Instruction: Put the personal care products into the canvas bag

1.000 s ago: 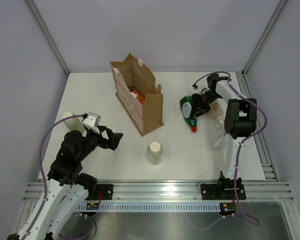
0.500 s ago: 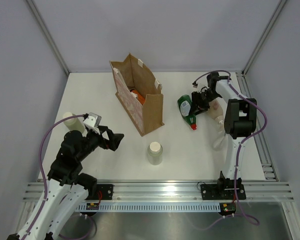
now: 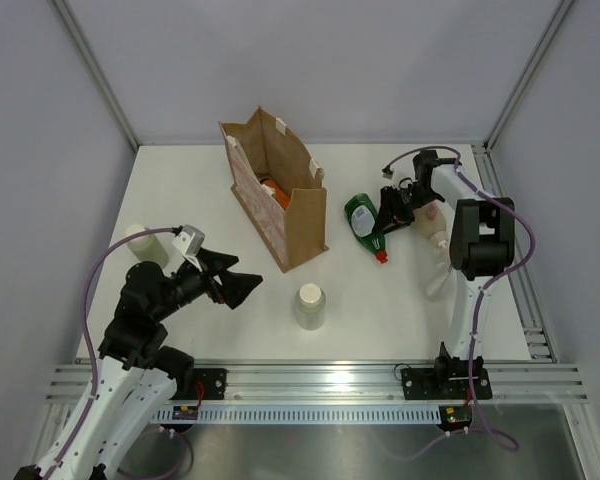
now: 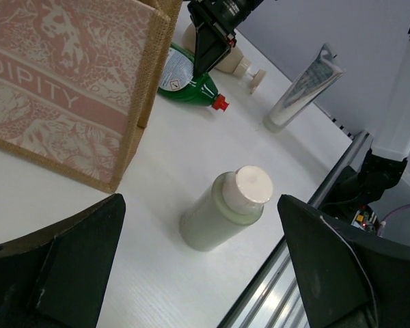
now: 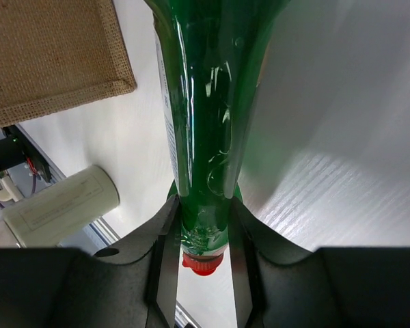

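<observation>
The canvas bag [image 3: 280, 205] stands upright at the middle back with an orange bottle [image 3: 272, 189] inside. My right gripper [image 3: 388, 218] is shut on the green bottle [image 3: 361, 217] near its red cap [image 3: 381, 256], just right of the bag. In the right wrist view the fingers [image 5: 165, 256] clamp the green bottle's [image 5: 205, 102] neck. The peach bottle [image 3: 427, 216] and the thin clear tube [image 3: 437, 280] lie further right. A cream cylinder [image 3: 311, 305] stands at front centre. My left gripper [image 3: 237, 286] is open and empty, to the left of it; the cylinder [image 4: 225, 212] shows between its fingers.
A second cream bottle [image 3: 144, 243] stands at the left edge beside the left arm. The right arm's upright link [image 3: 475, 240] rises next to the clear tube. The aluminium rail [image 3: 320, 380] runs along the table's front edge.
My right gripper has carried the green bottle left, toward the bag. My left gripper has moved a little right toward the cream cylinder.
</observation>
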Controlling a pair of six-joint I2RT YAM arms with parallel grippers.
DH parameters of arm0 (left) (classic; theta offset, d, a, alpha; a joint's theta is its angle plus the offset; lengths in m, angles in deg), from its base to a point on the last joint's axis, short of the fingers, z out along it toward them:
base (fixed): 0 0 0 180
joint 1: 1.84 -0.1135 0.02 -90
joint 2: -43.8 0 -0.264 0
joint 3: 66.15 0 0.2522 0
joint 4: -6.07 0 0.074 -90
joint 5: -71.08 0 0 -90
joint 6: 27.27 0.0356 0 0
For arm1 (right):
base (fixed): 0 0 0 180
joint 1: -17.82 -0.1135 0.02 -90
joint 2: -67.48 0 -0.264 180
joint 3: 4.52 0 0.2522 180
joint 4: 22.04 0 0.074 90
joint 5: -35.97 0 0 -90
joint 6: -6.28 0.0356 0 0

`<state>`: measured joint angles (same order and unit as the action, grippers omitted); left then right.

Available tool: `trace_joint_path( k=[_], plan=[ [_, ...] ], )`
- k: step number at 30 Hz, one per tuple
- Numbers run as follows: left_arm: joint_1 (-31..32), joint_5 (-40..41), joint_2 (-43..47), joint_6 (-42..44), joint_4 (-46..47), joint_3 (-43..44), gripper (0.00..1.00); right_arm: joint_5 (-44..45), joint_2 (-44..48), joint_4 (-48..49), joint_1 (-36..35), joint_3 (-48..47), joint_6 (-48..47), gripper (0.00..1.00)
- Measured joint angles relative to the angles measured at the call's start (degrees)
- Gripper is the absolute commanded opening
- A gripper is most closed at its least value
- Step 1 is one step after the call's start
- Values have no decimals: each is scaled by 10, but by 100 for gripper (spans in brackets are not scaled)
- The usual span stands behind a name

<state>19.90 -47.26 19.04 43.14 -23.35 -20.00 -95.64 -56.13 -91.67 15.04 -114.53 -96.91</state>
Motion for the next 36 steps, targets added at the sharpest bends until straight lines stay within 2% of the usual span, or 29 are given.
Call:
trace_joint_path(
  k=[5, 12, 19, 22, 26, 31, 36],
  plan=[
    [0, -6, 18, -35, 7, -9, 99, 26, 28, 12, -1, 25, -8, 0],
    [0, 7, 22, -59, -21, -23, 99, 131, 93, 46, -20, 73, -28, 0],
    [0, 26, 32, -59, -59, -23, 99, 287, 173, 102, -122, 143, -54, 0],
    [0, 31, 44, -57, -70, -23, 99, 322, 177, 112, -155, 149, -62, 6],
    [0, 37, 57, -54, -83, -22, 99, 342, 175, 117, -163, 149, -67, 13],
    [0, 42, 60, -43, -92, -20, 99, 367, 160, 122, -167, 148, -71, 36],
    [0, 44, 60, -38, -103, -20, 99, 383, 148, 127, -181, 139, -73, 46]
  ],
)
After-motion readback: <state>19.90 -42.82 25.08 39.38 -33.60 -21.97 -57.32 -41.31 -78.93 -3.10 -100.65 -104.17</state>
